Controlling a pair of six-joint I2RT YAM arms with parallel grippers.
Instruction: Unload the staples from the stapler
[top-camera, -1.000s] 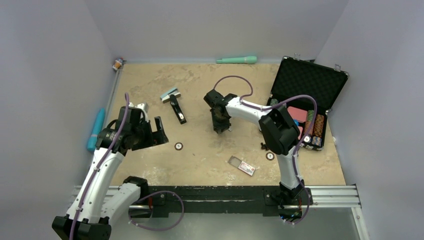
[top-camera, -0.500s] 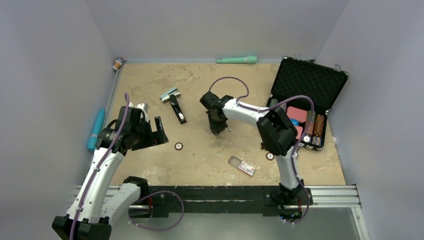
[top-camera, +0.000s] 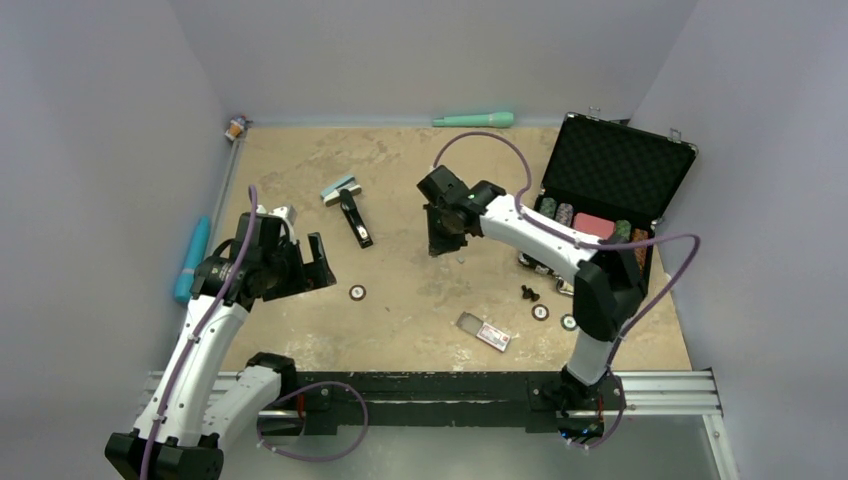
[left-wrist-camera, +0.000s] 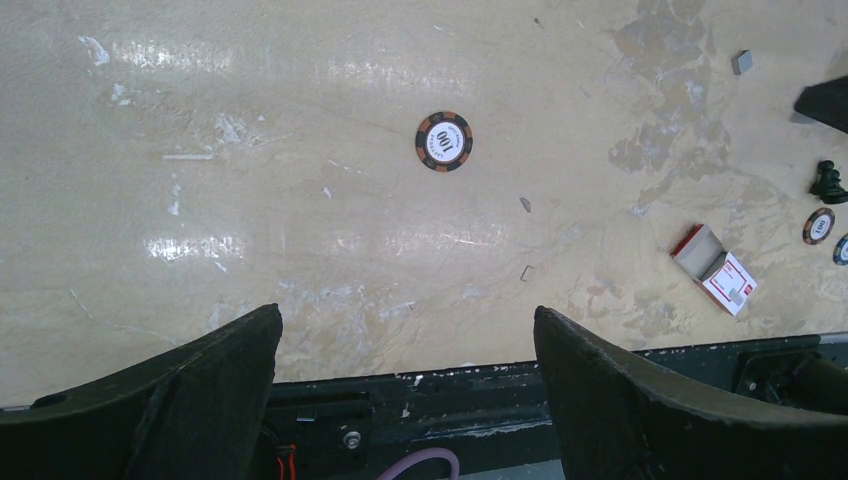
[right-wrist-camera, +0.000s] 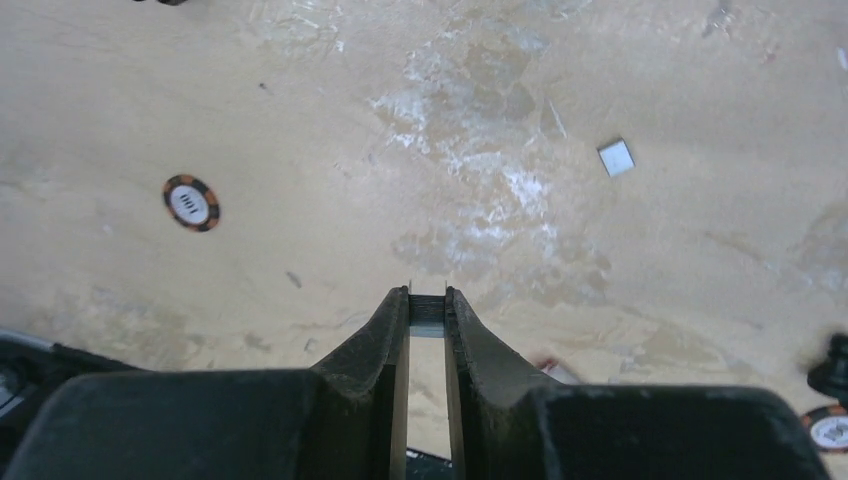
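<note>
Silvery-grey staple strip (right-wrist-camera: 427, 312) is pinched crosswise between the tips of the right hand (right-wrist-camera: 428, 296), over the middle of the desk (right-wrist-camera: 300, 80). The black stapler (top-camera: 355, 218), long axis near-to-far, lies toward the left edge, nearer the left hand (left-wrist-camera: 405, 335), which is spread wide and empty.

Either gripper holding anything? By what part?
Right gripper pinches a small staple strip by its two sides, at the very fingertips. Left gripper is open, holding nothing.

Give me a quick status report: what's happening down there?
Left tool open, hovering. Right tool shut on staples. Nothing blocking either.
</note>
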